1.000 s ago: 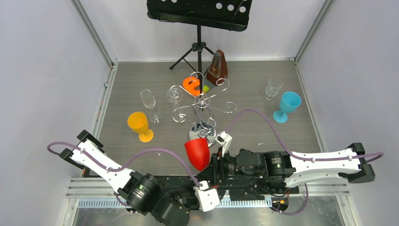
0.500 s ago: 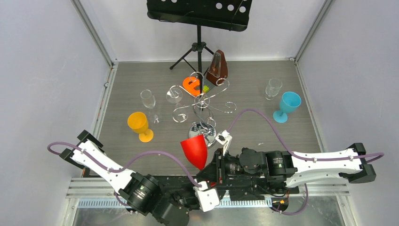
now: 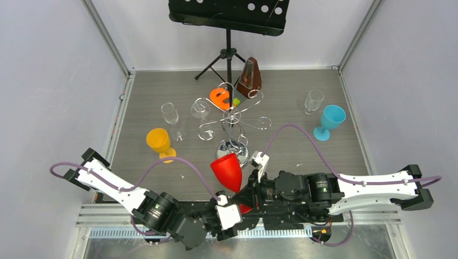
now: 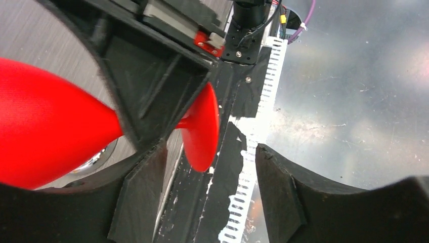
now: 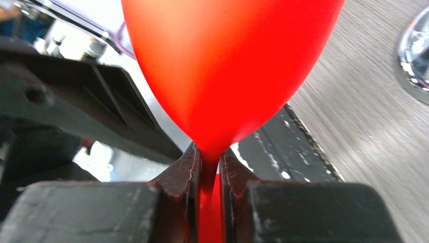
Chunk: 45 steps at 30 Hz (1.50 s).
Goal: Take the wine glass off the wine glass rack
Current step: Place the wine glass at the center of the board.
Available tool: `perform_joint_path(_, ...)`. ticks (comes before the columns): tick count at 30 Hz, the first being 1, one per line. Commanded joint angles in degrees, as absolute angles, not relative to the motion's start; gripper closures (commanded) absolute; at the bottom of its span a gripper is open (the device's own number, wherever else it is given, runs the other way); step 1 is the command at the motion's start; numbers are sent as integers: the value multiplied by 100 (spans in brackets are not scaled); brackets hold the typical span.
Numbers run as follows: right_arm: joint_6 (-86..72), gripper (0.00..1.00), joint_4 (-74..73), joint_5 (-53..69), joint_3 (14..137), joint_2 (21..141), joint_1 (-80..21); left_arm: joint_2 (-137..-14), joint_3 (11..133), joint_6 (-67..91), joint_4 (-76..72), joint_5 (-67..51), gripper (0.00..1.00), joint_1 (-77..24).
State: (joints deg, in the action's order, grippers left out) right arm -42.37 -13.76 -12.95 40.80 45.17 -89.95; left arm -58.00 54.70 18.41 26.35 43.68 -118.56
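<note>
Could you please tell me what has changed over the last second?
The red glass was handed over. The right end effector closed on its stem, and the left end effector opened and let go, its arm shifting slightly left. The glass itself barely moved. The rack, yellow glass and blue glass stayed put.

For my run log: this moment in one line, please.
right gripper: shut on red wine glass | left gripper: open | wine glass rack: glass off
</note>
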Motion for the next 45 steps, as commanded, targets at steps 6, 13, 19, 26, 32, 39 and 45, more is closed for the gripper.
perform_joint_path(6, -2782, 94, -2614, -2154, 4404, 4727, -9057, -4862, 4637, 2243, 1569, 3533, 22, -11053)
perform_joint_path(13, -2186, 94, -2983, -2759, 4472, 4786, -9066, -4117, 4077, 2609, 1341, 2939, 8, -10400)
perform_joint_path(19, -1216, 94, -2698, -3168, 4412, 4779, -9058, -3501, 3740, 3029, 1297, 2392, 4, -9694)
perform_joint_path(26, -97, 94, -2700, -3678, 4252, 4882, -9055, -2863, 3446, 3452, 1423, 2179, 3, -9058)
perform_joint_path(32, 807, 94, -2462, -3705, 3938, 4711, -9061, -2474, 3222, 3929, 1450, 1818, 2, -8416)
perform_joint_path(39, 1811, 94, -2156, -3822, 3562, 4449, -9061, -2232, 2913, 4506, 1384, 1264, 2, -7617)
perform_joint_path(45, 2358, 94, -1878, -3723, 3367, 4220, -9064, -2004, 2619, 4903, 1154, 590, 2, -6859)
